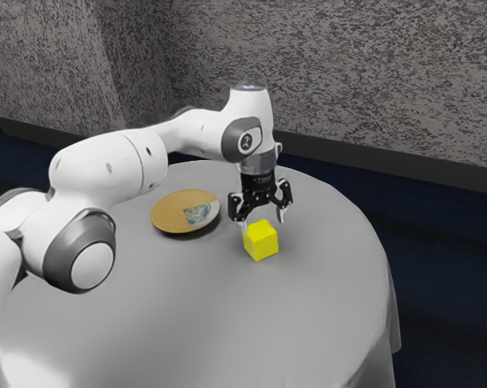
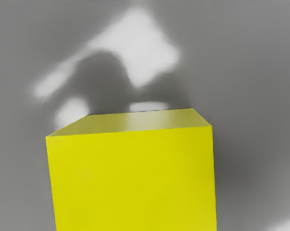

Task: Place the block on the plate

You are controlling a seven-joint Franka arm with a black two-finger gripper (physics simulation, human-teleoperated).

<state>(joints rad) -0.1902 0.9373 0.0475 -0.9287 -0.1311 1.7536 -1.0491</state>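
Observation:
My gripper (image 1: 263,223) points down over the yellow block (image 1: 261,241) with its two fingers spread wide. One fingertip shows by the block's upper edge toward the exterior view's left; the other stands apart from the block toward the exterior view's right. The block rests on the table. In the wrist view the block (image 2: 132,178) looms large, close under my hand. A round tan plate (image 1: 169,213) with a blue and white patterned section lies on the table, on the block's side toward the exterior view's left.
A grey cloth covers the round table (image 1: 203,315), whose curved edge (image 1: 380,250) lies toward the exterior view's right. My arm reaches across above the table near the plate. A textured wall (image 1: 372,73) stands behind.

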